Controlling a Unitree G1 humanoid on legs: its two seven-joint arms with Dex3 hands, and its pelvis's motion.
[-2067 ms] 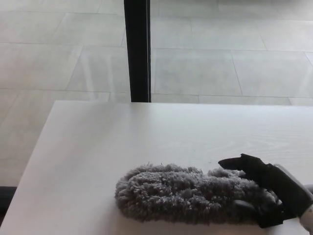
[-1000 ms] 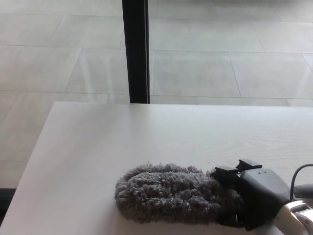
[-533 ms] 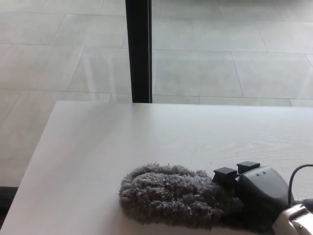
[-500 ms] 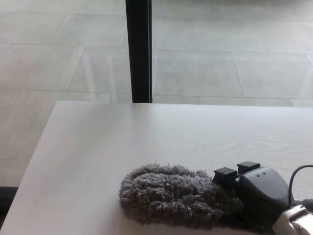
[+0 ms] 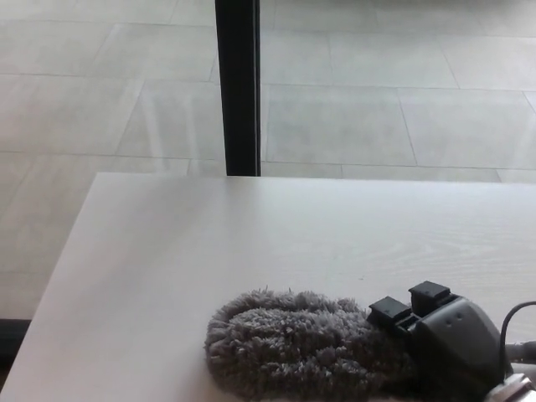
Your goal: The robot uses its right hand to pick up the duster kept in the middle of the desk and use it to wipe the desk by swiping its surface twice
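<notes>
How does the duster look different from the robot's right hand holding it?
The duster is grey, shaggy and soft-edged; the right hand is dark grey and black, smooth and hard-edged. The duster lies flat and long across the desk, while the hand sits bunched over its right end. Both are at the desk's near edge.

Matt wood grain, shaggy fibre, hard dark plastic

The desk (image 5: 251, 243) is pale and matt with a faint wood grain; on it the duster (image 5: 293, 343) is grey, shaggy, cloth-like pile, rough and dull. Touching the duster's right end, the right hand (image 5: 444, 339) looks like smooth dark plastic with a slight sheen. Beyond the desk, the floor tiles (image 5: 109, 100) are smooth, faintly glossy; the black post (image 5: 238, 84) is matt.
</notes>
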